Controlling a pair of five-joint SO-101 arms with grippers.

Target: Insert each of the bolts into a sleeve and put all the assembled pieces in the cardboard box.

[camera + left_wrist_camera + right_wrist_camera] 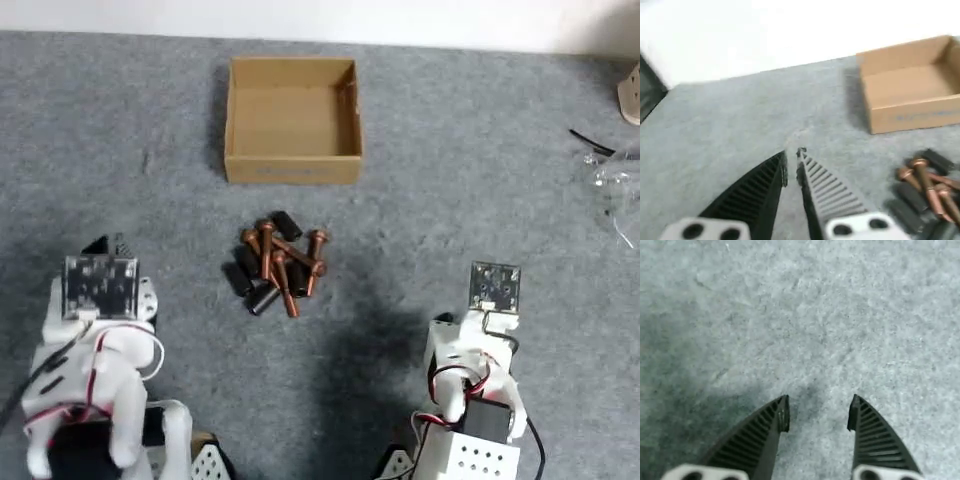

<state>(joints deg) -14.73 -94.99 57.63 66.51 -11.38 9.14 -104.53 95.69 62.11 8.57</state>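
Several copper bolts (267, 252) and black sleeves (244, 272) lie loose in one tangled heap at the middle of the grey tabletop (470, 140). Toward the far edge, apart from the heap, sits the open-topped cardboard box (292, 170). By the near left corner, the left tool (792, 165) has its fingers drawn almost together, gripping nothing. Near the right corner, the right tool (818, 415) stands parted wide, gripping nothing.

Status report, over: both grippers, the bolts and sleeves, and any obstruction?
Left gripper shut, right gripper open, both holding nothing. Copper-coloured metal bolts and black cylindrical sleeves heaped together near the brown cardboard box, none assembled. Bolts lie across sleeves.
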